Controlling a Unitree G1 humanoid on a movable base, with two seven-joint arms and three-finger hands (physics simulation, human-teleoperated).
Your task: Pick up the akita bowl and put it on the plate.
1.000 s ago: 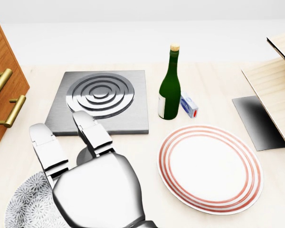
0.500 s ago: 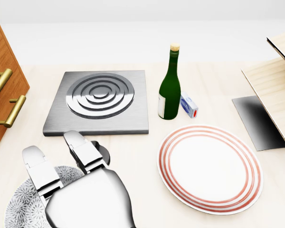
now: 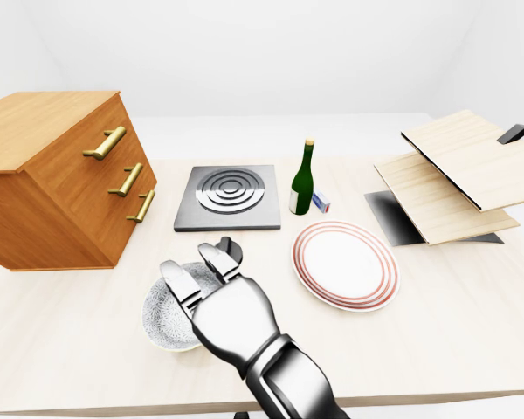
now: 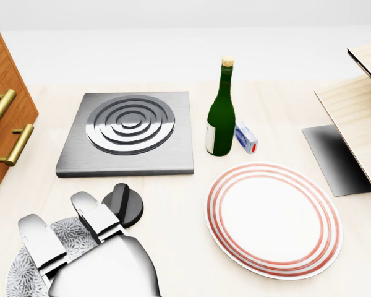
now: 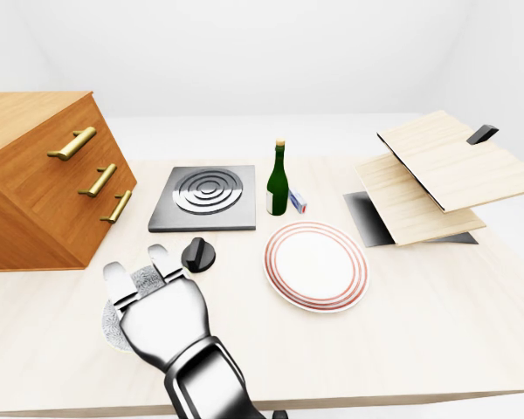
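Note:
The akita bowl (image 3: 160, 316), white with a fine grey pattern, sits on the table at the lower left of the left-eye view. My left hand (image 4: 59, 216) hovers over it with its fingers (image 4: 89, 210) stretched out and open, covering most of the bowl (image 4: 21, 275) in the head view. Whether the hand touches the bowl I cannot tell. The plate (image 4: 273, 219), white with red rings, lies flat to the right of the hand with nothing on it. My right hand is not in view.
A black round knob (image 4: 127, 204) lies just beyond the fingertips. Above it is a grey stove plate (image 4: 130, 131), then a green bottle (image 4: 221, 111) and a small box (image 4: 245, 137). A wooden drawer cabinet (image 3: 61, 175) stands left, tilted wooden boards (image 3: 454, 175) right.
My left hand has drawn back toward the bottom left of the head view, lower over the bowl. The black knob it was hiding now shows. Nothing else moved.

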